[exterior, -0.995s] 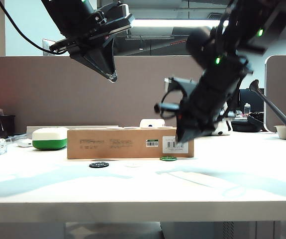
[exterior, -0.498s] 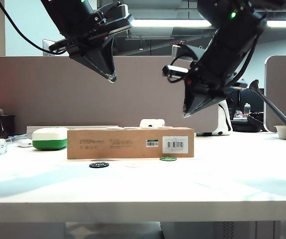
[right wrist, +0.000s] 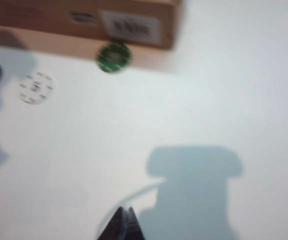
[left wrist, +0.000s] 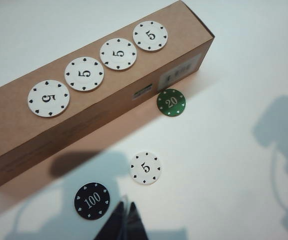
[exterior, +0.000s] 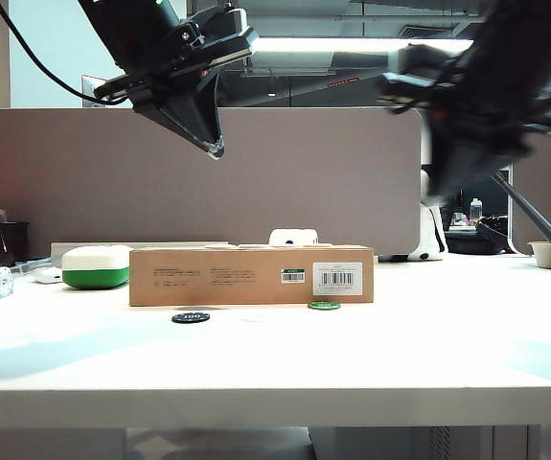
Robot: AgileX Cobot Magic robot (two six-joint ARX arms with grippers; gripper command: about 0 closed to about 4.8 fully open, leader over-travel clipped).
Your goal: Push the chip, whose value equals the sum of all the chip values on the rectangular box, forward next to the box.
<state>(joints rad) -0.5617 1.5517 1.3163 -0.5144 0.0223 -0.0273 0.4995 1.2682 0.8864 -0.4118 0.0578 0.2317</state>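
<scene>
The green 20 chip lies on the white table just at the near side of the brown cardboard box, under its right end by the barcode label; whether it touches the box I cannot tell. Four white 5 chips sit in a row on the box top. Nearer on the table lie a loose white 5 chip and, to its left, a black 100 chip; from the side the white one barely shows.

The left gripper hangs high above the box's left part, fingers pressed together to a point, holding nothing. The right gripper is high at the right, well clear of the table, blurred in both views; its tips look closed and empty. A white-and-green case stands beyond the box's left end.
</scene>
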